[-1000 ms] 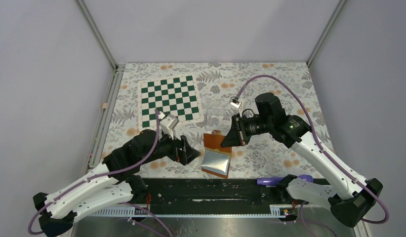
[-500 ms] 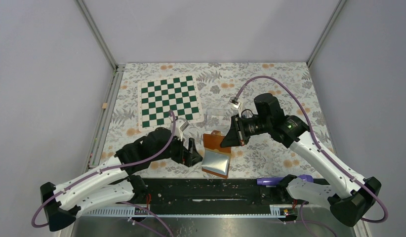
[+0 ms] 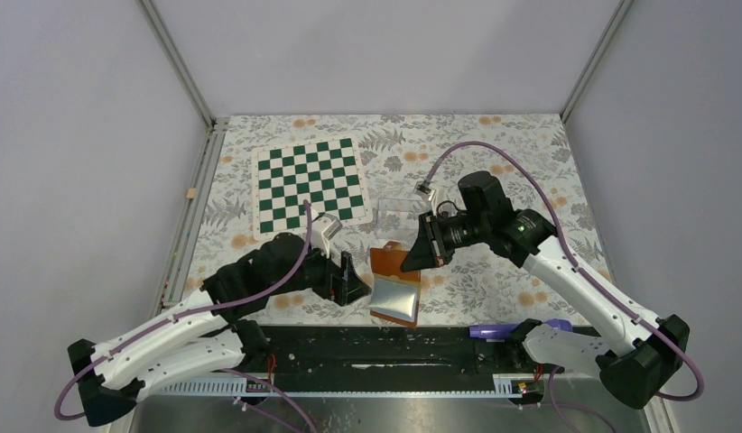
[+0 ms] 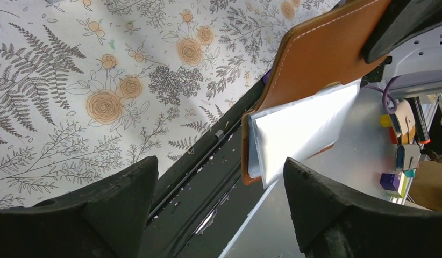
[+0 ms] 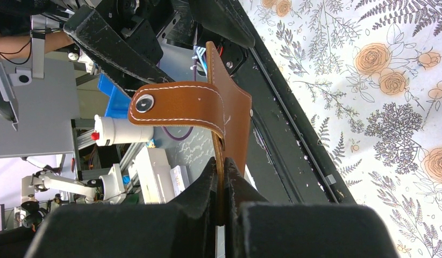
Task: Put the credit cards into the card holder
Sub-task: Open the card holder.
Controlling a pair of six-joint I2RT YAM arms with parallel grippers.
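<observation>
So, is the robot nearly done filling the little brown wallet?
Not yet. Done: the card holder is open, pale sleeves showing. In hand: the right gripper is shut on its leather cover, holding it up; the left gripper hovers beside the sleeves, jaws open and empty. Left: no credit card shows in the sleeves or either gripper, so every card is still to go in.

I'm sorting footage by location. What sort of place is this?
Probably a robotics lab test cell: left arm and right arm bolted to a table boxed in by plain grey panels, with cluttered workbenches beyond in the right wrist view.
</observation>
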